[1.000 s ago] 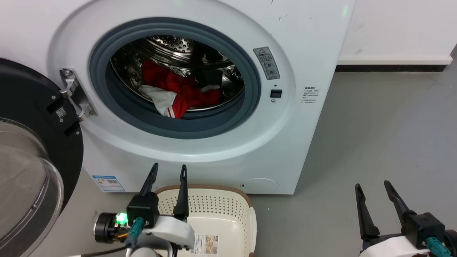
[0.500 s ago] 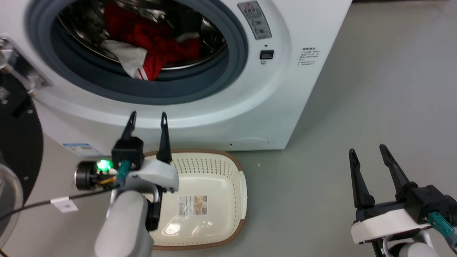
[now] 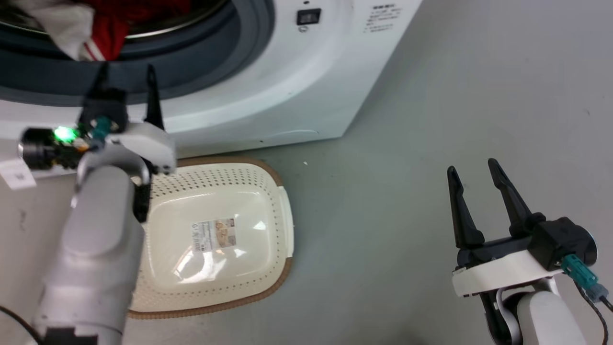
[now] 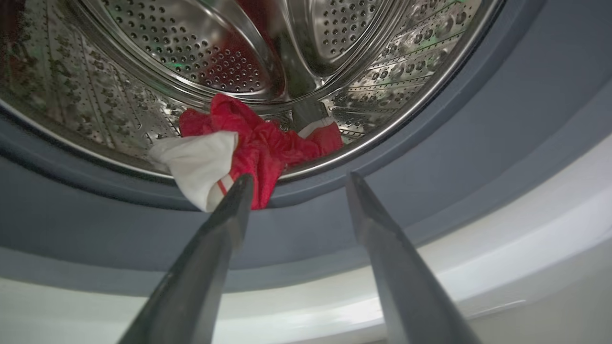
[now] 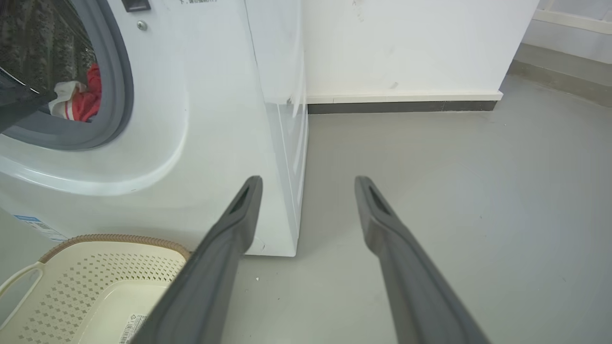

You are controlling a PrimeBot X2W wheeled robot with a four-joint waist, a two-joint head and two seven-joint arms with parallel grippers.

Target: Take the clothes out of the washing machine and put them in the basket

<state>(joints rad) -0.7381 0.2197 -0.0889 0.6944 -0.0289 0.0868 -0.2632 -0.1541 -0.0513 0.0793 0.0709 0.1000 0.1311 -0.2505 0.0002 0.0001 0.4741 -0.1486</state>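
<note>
**A:** Left claw (image 3: 127, 71) first. Its two dark fingers are spread wide with nothing between them, and the tips are up at the grey rubber rim of the washing machine (image 3: 287, 81).

**B:** And the clothes (image 4: 258, 143)?

**A:** Dead ahead of that claw and a shade up and left in the left wrist view. It's a red bundle slumped at the drum's front lip, with its white panel flopped out over the grey seal. The claw's left finger overlaps the hanging flap there, but I can't tell if they're touching.

**B:** How does it lie?

**A:** Side to side along the lip, the same way the fingers are spread. I reckon the claw can't span it and will have to push in and pinch a fold.

**B:** Moving right?

**A:** The basket (image 3: 225, 178) sits on the floor (image 3: 407, 143) just in front of the machine's foot, below the porthole. There's a paper label on its base and no fabric in it, so it should be a short drop once the bundle clears the seal.

**B:** The right arm?

**A:** The right claw (image 3: 471, 166) hangs over bare floor, well apart from the porthole, fingers parted and holding nothing. The left is plainly the nearer arm.

**B:** The room?

**A:** Smooth grey floor. The right wrist view shows a white wall (image 5: 406, 48) with a dark skirting behind the machine.
</note>
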